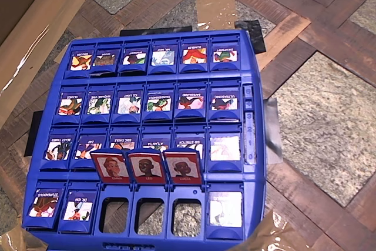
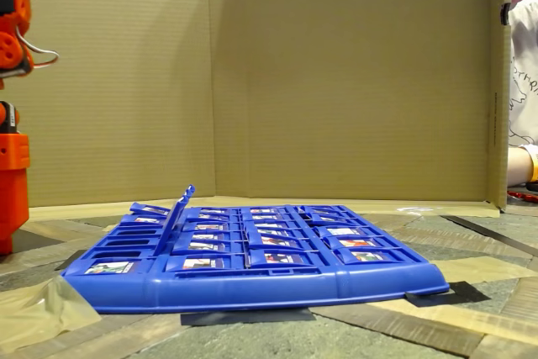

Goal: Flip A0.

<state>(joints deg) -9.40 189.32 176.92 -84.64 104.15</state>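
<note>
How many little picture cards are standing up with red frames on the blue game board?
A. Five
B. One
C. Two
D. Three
D. In the overhead view three red-framed tiles stand flipped up side by side near the bottom of the blue game board, above three empty slots; all other tiles lie flat showing blue frames.

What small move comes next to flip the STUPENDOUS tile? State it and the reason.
Probably bring the end effector over the STUPENDOUS tile at the board's bottom-left corner in the overhead view. It lies flat, blue face up, beside the DR. ION tile, and the orange arm stands at the fixed view's left edge, off the board.
</note>
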